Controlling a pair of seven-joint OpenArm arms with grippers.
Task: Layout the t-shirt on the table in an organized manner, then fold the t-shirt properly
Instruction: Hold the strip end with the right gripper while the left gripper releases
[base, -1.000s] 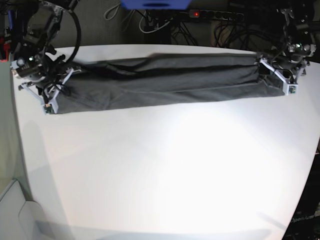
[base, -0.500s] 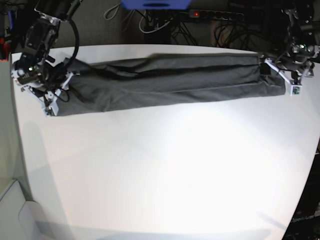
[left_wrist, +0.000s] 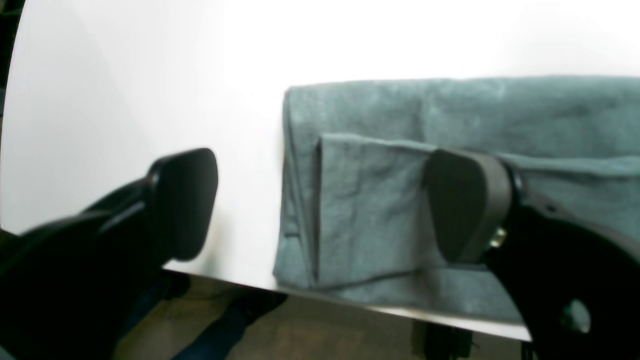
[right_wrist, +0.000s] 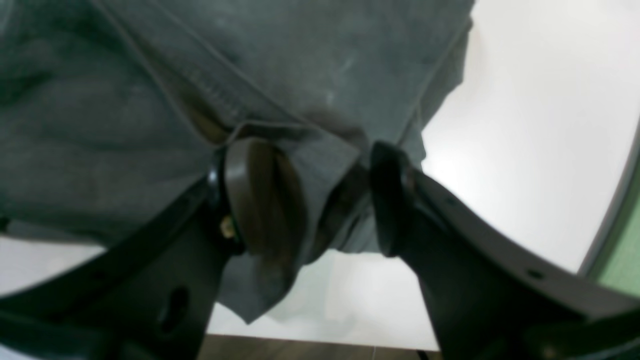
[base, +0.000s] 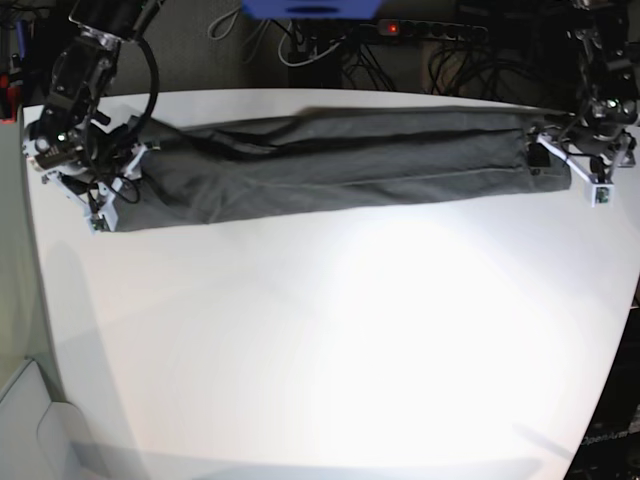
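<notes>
Shirt (base: 330, 165) lies limp and light across the upper table (base: 330, 350), so you'd pinch hems; left gripper (left_wrist: 320, 205) gapes empty, right gripper (right_wrist: 325, 200) parted around cloth.

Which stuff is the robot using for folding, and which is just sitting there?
For the job: t-shirt, table, left gripper, right gripper.
Just there: power strip and cables behind the table.
</notes>
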